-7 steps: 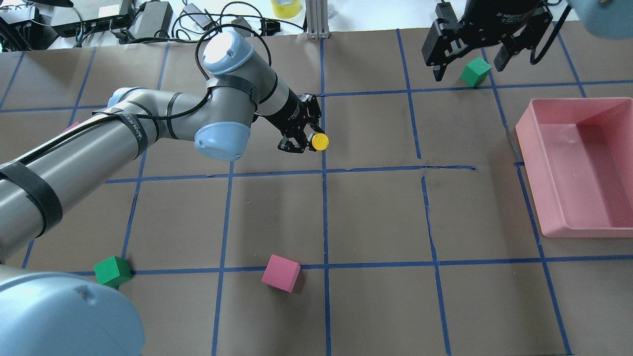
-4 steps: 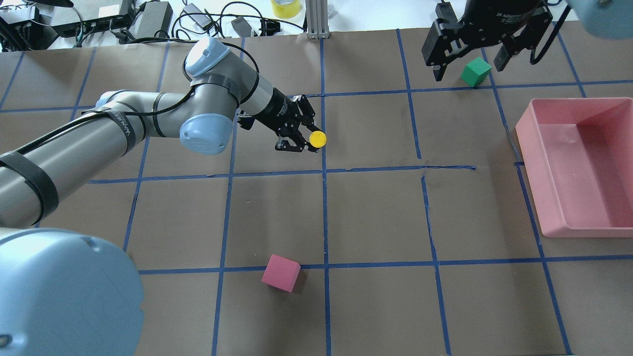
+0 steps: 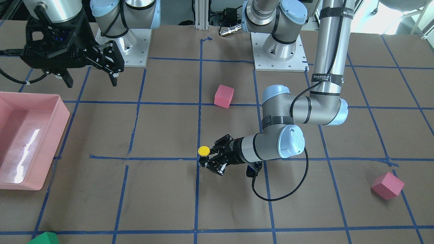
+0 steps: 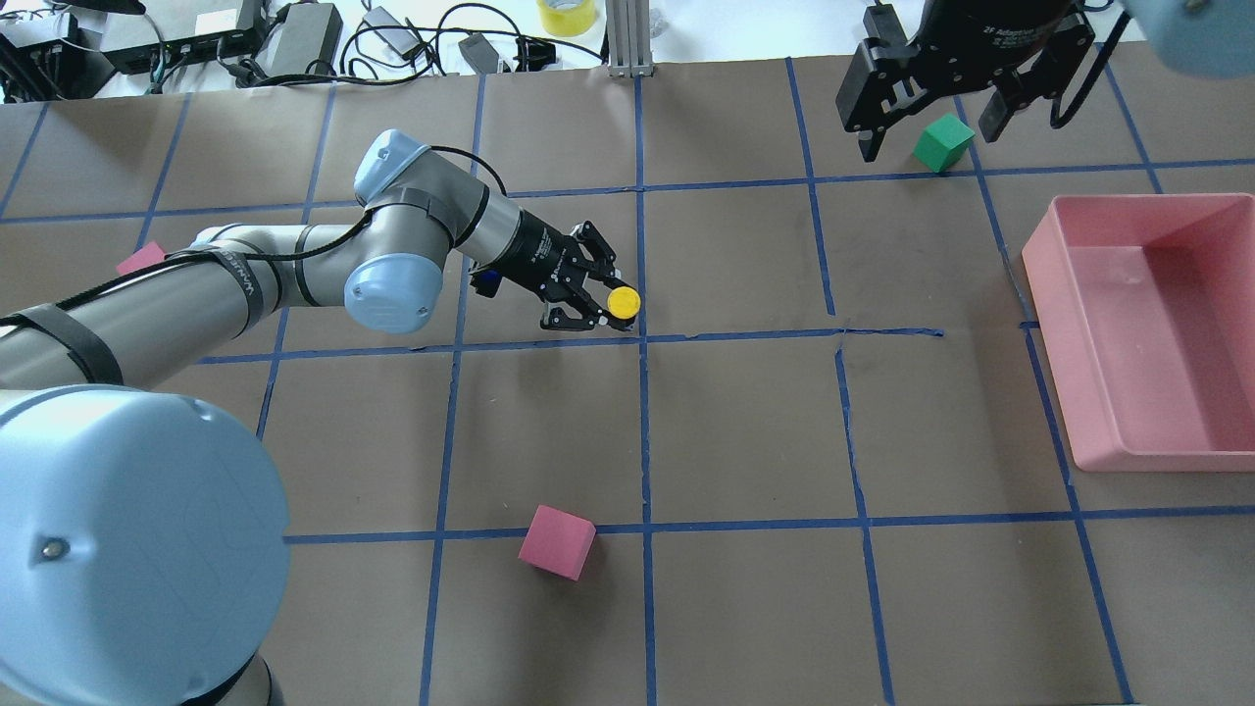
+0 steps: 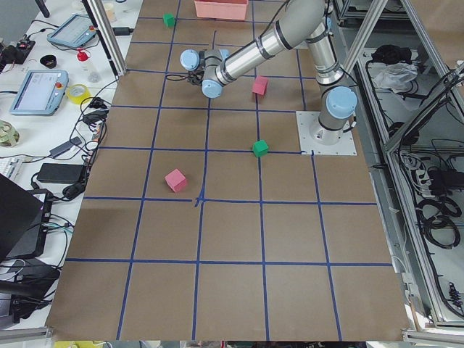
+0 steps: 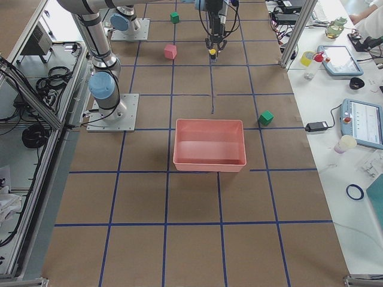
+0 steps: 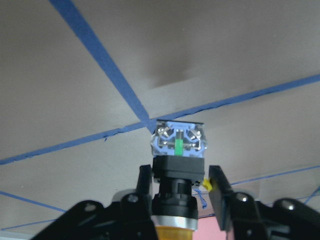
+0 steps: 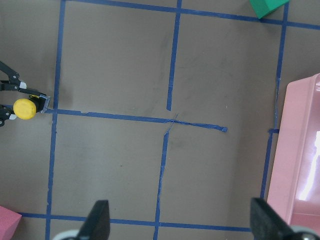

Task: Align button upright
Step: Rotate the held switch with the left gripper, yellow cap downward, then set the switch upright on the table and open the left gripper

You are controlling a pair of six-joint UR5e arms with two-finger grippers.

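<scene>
The button (image 4: 623, 301) has a round yellow cap, a black body and a silvery base. My left gripper (image 4: 600, 300) is shut on its black body and holds it low over a blue tape crossing near the table's middle. The cap faces up and the base faces the table. I cannot tell whether the base touches the table. The left wrist view shows the base (image 7: 178, 141) between the fingers (image 7: 145, 182). The front view shows the cap (image 3: 203, 151) at the left gripper (image 3: 211, 159). My right gripper (image 4: 929, 135) hangs open and empty, high over the far right; it also shows in the front view (image 3: 91, 80).
A pink tray (image 4: 1157, 459) lies at the right edge. A green cube (image 4: 943, 142) sits at the far right. A pink cube (image 4: 557, 541) lies near the front middle, another pink cube (image 4: 140, 259) at the left, and a green cube (image 5: 260, 148) near the left arm's base.
My left arm has swung its wrist lower and more level, and the button has moved slightly toward the near side. The right arm has not moved.
</scene>
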